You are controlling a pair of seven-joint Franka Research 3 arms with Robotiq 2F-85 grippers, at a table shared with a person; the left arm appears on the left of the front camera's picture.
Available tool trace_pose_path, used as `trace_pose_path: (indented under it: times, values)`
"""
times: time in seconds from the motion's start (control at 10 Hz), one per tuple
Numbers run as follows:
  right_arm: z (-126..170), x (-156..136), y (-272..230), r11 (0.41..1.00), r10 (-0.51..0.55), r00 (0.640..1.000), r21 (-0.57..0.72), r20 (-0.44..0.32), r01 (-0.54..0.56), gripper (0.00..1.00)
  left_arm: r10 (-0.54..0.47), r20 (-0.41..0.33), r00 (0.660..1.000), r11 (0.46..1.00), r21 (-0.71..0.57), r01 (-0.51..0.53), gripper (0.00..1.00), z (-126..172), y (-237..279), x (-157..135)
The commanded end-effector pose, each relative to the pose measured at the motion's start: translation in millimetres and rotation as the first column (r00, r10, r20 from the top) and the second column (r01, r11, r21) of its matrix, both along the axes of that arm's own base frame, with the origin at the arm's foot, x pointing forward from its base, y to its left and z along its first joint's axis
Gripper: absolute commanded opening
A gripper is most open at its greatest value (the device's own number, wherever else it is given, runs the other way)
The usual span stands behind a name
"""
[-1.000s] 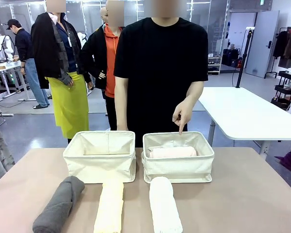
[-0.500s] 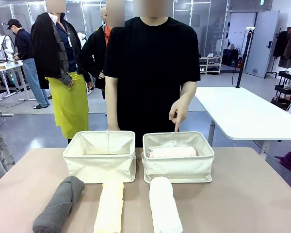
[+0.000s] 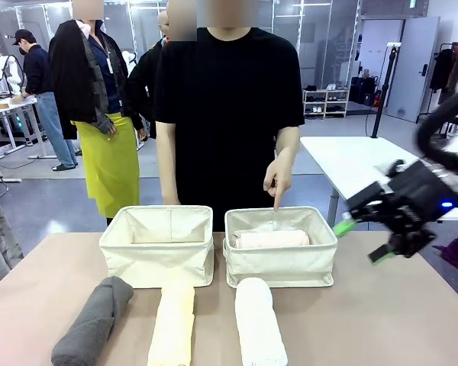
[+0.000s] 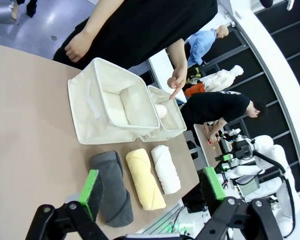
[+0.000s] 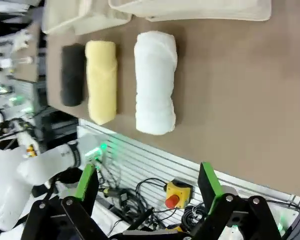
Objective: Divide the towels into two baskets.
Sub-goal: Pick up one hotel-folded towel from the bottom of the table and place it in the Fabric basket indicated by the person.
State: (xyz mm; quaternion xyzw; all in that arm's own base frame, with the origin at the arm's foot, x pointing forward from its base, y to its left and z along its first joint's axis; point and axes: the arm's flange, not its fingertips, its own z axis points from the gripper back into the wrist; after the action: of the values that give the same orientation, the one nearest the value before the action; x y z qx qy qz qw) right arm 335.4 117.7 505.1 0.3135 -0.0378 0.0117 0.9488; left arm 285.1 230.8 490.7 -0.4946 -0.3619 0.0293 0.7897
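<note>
The right gripper has swung into the front view since a second ago. It now hangs over the brown table, to the right of and slightly above the right-hand rectangular cream canvas basket. The person has shuffled sideways, with the hand still pointing a finger down at that basket's far rim.

Both tools are spread wide and carry nothing. The left gripper hangs high, well back from the basket on the robot's side.

The pale pink rolled terry towel lies inside the basket. The white rolled terry towel lies on the table with one end just before the basket's near wall. The pale yellow roll is to the left of the white one, and the dark grey roll is farther left again. The matching twin basket stands just left of the landmark basket, its canvas floor bare.

The pointing finger suggests the white roll goes in beside the pink one. To do that well, the right arm should:
- come down over the roll's middle, with the jaws straddling its width;
- sink deep before closing, since terry squashes and a shallow pinch may only lift the outer layer;
- lift high enough to clear the soft folded rim;
- lower the roll parallel to the pink one only once the person's hand is clear.
</note>
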Motion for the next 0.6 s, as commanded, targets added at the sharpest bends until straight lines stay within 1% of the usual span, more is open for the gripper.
trace_pose_path:
  times: [0.0,0.1,0.2,0.4,0.5]
  values:
    - [-11.7,37.0,40.1,0.986,-0.003,0.999,-0.164,-0.041,-0.004,1.0,-0.003,0.025,1.0,1.0,-0.015,0.004,1.0,1.9,1.2,-0.8]
    - [-25.4,48.5,69.8,0.972,-0.002,0.998,-0.235,-0.061,-0.012,1.0,-0.003,0.025,1.0,1.0,-0.015,0.004,1.0,1.9,1.2,-0.8]
    - [-38.0,54.9,92.3,0.955,-0.014,0.999,-0.295,-0.05,-0.002,1.0,-0.003,0.025,1.0,1.0,-0.015,0.004,1.0,1.9,1.2,-0.8]
    - [-58.9,55.3,127.4,0.933,-0.014,1.0,-0.361,-0.028,0.003,1.0,-0.003,0.025,1.0,1.0,-0.015,0.004,1.0,1.9,1.2,-0.8]
    - [-73.8,49.7,144.1,0.914,-0.011,1.0,-0.405,-0.019,0.002,1.0,-0.003,0.025,1.0,1.0,-0.015,0.004,1.0,1.9,1.2,-0.8]
